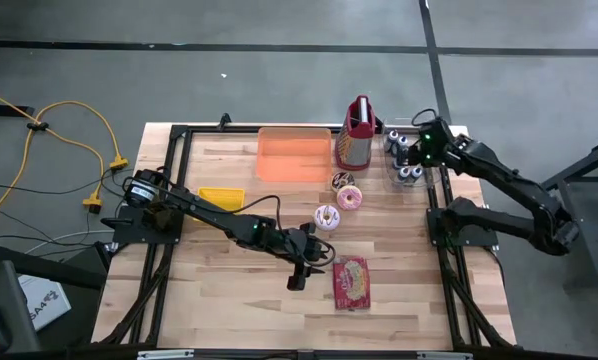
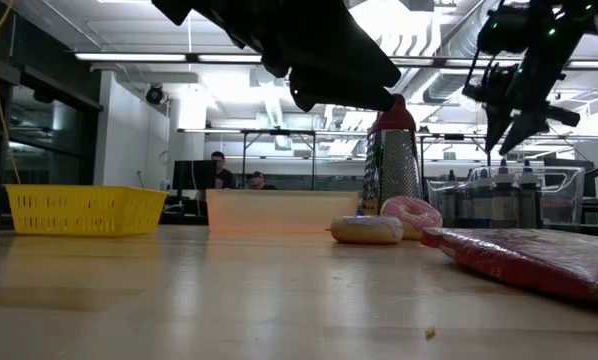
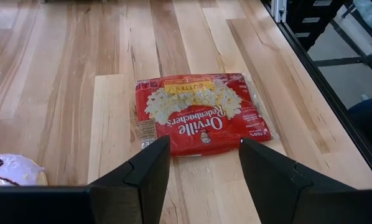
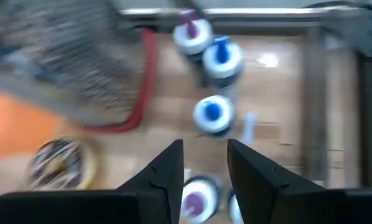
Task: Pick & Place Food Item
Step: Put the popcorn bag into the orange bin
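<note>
The left gripper hovers spread just beside the red popcorn bag, which lies flat on the bench. The right gripper, fingers parted with nothing between them, hangs above the capped bottles beside the grater.

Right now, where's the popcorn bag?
High view: the popcorn bag lies flat on the table's near-centre, just right of the left gripper, below the white-iced donut.
</note>
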Robot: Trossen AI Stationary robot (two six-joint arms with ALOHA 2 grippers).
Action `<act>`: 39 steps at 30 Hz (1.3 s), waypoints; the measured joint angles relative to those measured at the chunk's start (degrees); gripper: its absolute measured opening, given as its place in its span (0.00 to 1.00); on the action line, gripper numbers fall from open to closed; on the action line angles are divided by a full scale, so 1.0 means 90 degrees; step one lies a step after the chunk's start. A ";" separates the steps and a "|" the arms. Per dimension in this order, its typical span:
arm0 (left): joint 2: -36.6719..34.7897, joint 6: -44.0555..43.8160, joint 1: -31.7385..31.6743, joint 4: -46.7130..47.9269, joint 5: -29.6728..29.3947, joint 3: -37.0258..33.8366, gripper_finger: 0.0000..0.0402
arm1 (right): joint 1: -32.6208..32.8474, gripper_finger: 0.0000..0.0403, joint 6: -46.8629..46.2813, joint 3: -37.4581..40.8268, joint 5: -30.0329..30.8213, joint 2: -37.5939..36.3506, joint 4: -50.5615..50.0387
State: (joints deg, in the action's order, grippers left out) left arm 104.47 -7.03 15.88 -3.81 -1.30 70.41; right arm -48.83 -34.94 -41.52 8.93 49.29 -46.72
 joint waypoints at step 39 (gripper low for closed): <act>0.0000 -0.0987 0.0029 -0.0053 0.0263 0.0000 0.46 | 0.3884 0.27 0.0351 0.0000 -0.2804 -0.0689 -0.0243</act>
State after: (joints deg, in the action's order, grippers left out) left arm 104.47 -15.91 16.14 -4.29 1.07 70.41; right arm -13.87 -31.78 -41.52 -16.30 43.08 -48.91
